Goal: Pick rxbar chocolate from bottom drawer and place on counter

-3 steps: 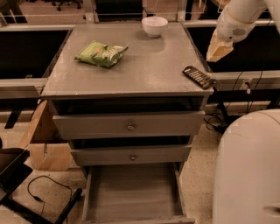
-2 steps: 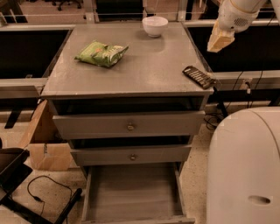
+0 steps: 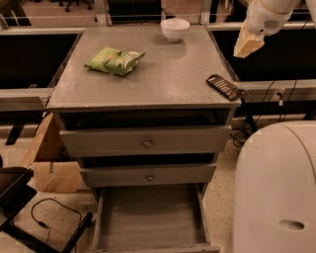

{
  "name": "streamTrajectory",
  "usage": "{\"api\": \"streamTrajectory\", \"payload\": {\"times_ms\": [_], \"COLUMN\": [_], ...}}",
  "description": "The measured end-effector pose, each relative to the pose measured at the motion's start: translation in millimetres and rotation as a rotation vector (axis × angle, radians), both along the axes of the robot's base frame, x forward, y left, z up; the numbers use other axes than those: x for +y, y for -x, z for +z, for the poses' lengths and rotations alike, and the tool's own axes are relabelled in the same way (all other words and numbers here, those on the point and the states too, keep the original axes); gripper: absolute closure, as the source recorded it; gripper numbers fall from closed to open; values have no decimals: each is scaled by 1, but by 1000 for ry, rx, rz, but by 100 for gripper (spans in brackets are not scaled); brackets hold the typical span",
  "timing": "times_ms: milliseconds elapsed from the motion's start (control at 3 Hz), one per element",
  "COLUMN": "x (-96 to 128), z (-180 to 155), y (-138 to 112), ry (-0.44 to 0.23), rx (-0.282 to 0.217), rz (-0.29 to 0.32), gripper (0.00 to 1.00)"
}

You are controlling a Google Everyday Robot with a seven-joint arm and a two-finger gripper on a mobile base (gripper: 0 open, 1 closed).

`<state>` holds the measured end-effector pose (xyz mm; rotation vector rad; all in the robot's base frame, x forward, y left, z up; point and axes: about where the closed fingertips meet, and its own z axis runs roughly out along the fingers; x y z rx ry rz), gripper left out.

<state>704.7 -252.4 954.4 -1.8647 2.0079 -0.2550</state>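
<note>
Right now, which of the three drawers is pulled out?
The bottom drawer, plank floor exposed; the top drawer and middle drawer are nearly shut. The gripper hangs right of the counter.

jaws: top right, arm (image 3: 270, 14) cut by top edge | bottom drawer (image 3: 148, 217): front cropped

The table (image 3: 163, 81) carries a green bag (image 3: 114, 61) far left, a white bowl (image 3: 175, 29) at the far edge, the rxbar chocolate (image 3: 224, 87) near right; the hand (image 3: 248, 45) hangs beyond its right edge.
</note>
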Motion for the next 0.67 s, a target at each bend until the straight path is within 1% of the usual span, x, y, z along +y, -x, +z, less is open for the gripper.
{"api": "streamTrajectory", "payload": {"times_ms": [667], "x": [0], "z": [0], "y": [0], "ry": [0], "rx": [0], "rz": [0], "gripper": [4]}}
